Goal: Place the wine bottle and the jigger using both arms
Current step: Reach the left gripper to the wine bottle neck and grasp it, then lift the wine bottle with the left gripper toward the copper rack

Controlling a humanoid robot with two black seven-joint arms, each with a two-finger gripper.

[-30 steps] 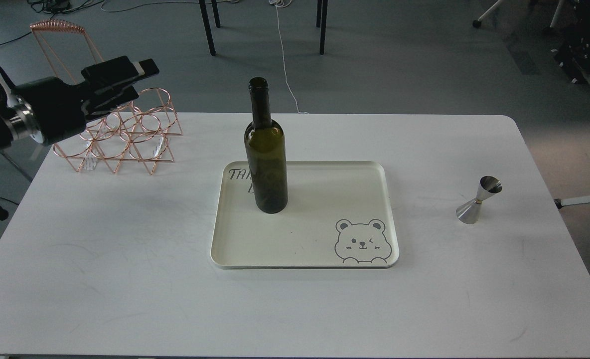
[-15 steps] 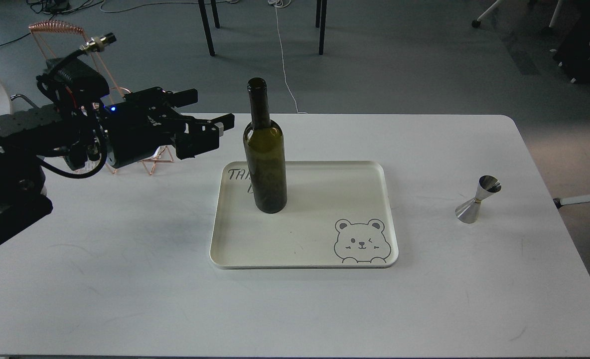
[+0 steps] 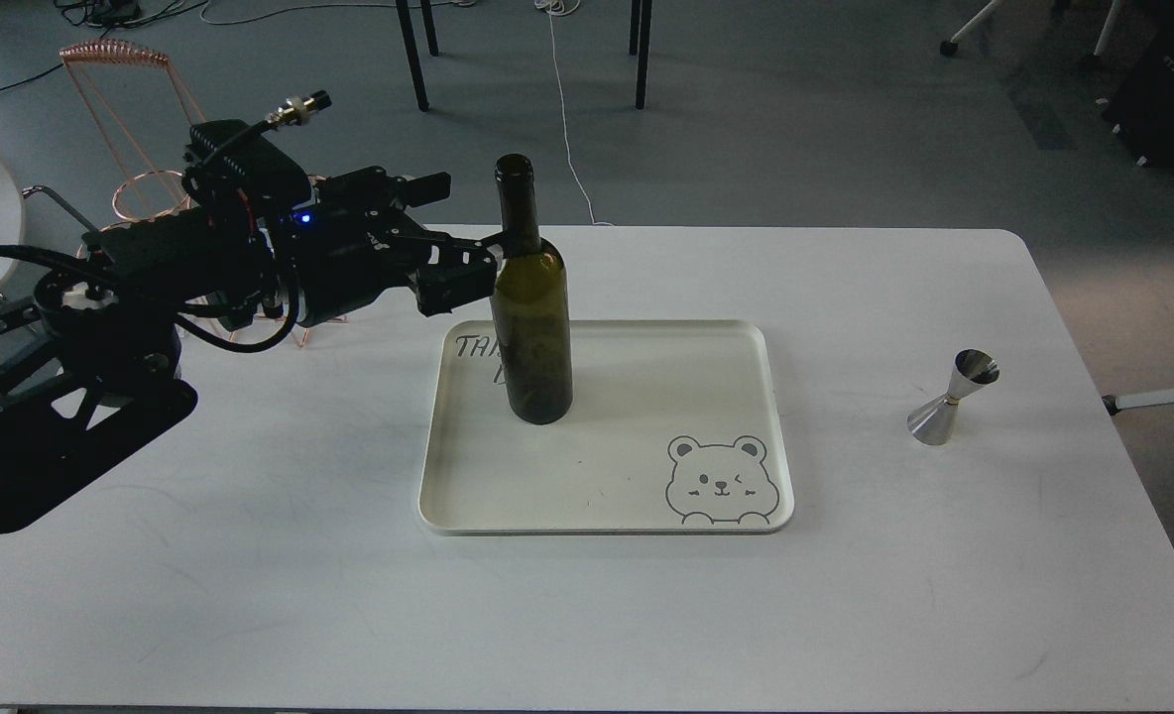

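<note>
**Bottle stands on the tray, left gripper at its shoulder**

Bottle (image 3: 530, 297) first, since it is the tallest thing on the table (image 3: 250, 595). Going by size: the table carries a cream tray (image 3: 756, 416) near its middle, the left arm (image 3: 151, 297) reaches in over the table's left side, and a copper wire rack (image 3: 116, 129) shows partly behind that arm. The bottle stands in the tray's far-left part, in front of some lettering; a bear drawing sits in the tray's near-right corner. The jigger (image 3: 952, 397) stands alone on the table, well apart to the right of the tray.

The left gripper (image 3: 468, 233) is spread, one finger high toward the neck, the other meeting the bottle at the shoulder; it grasps nothing yet. The right arm and its gripper are out of sight.

The step in hand looks like the approach to grasp the bottle. To do it well, I judge the fingers should straddle the glass squarely, level with the table, and clench only once the bottle sits centred between them. A push from one finger alone could tip so tall a thing. Taking it low on the neck or at the shoulder should keep it from swinging.

The bottle's long axis runs vertical, mouth up, base flat on the tray. The jigger is also upright, its axis appearing to lean slightly right.
</note>
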